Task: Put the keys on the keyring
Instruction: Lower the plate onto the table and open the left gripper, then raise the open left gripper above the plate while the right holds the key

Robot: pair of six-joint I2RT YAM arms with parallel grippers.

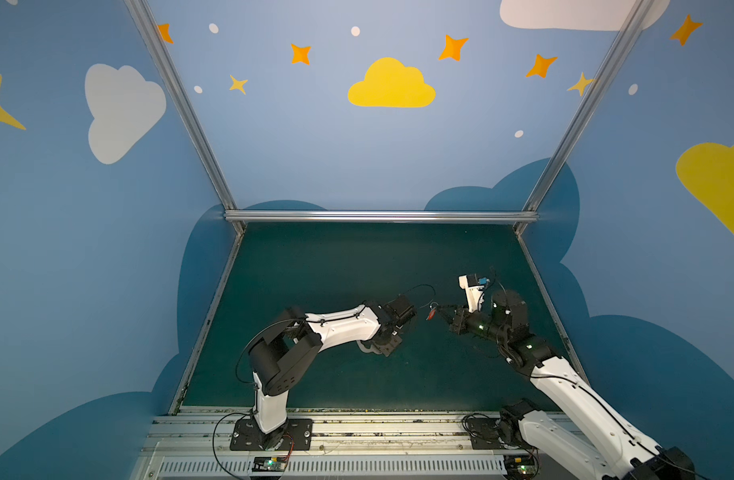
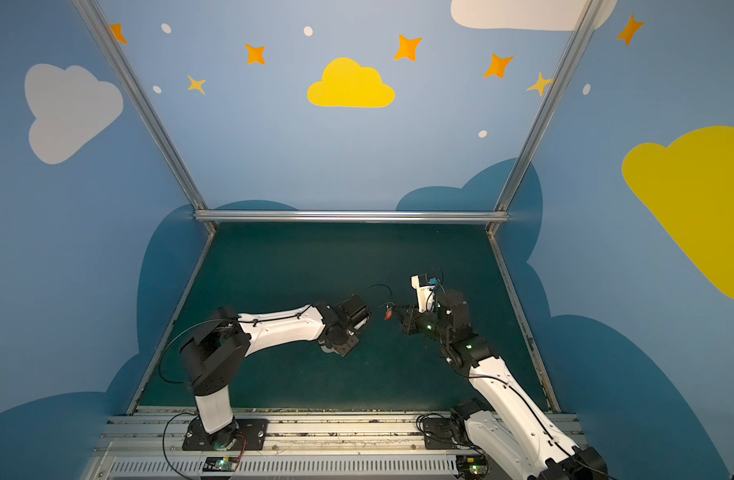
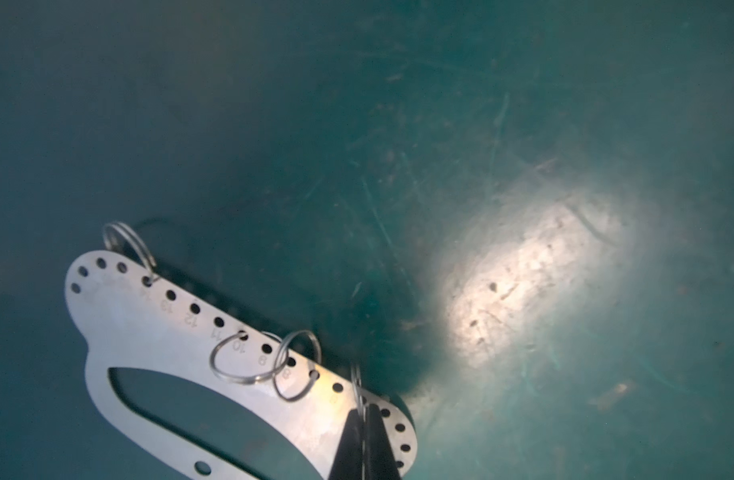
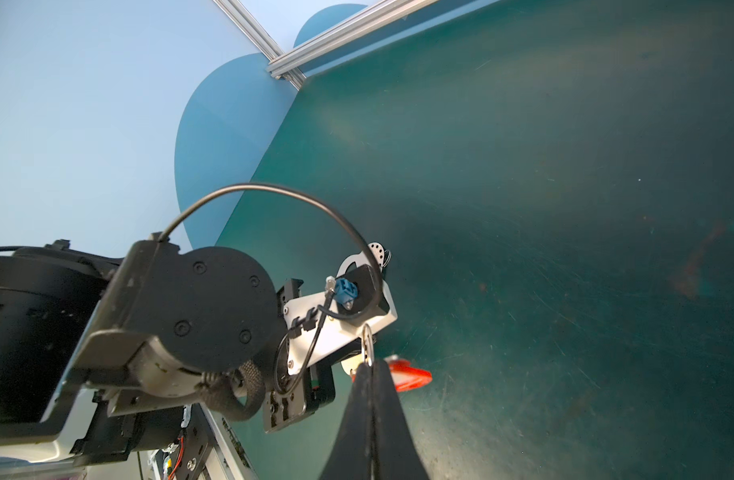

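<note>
Red-tagged keys (image 4: 411,374) hang from our right claw (image 4: 368,365), clamped tight; our left claw (image 3: 363,411) pinches a ring (image 3: 357,384) on the plate (image 3: 157,332). We judge alignment decisive: bring the keys squarely to that ring's split, slowly, without twisting either grip.

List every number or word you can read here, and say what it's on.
"13": holed metal plate
"12": same plate
"11": same plate
"10": same plate
"9": same plate
"8": same plate
The other digits stamped along its holes are too blurred to read.
No readable text anywhere else.
</note>
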